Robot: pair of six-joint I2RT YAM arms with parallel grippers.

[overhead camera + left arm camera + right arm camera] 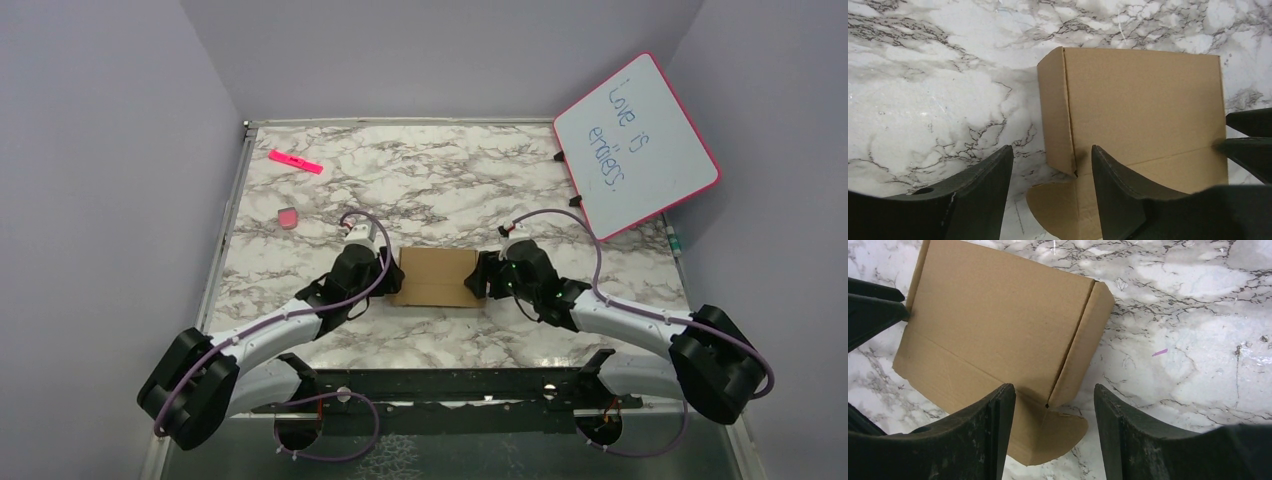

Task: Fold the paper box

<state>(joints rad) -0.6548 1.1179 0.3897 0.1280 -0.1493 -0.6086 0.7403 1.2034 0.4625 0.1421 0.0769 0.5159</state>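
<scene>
The paper box [435, 277] sits closed at mid-surface [450, 170], marble stretching wide beyond its far edge; a rounded tab juts from each near corner; the left gripper [1052, 155] reaches low at the box's left end, jaws parted astride that end wall, gripping nothing; the right gripper [1054, 392] mirrors it at the right end, jaws likewise released.

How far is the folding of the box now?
Not done yet: the box looks formed, with both side walls folded up. In hand: the left gripper and right gripper each straddle one near corner, jaws open, not clamping. Left: the front flap and a rounded tab look untucked.
</scene>
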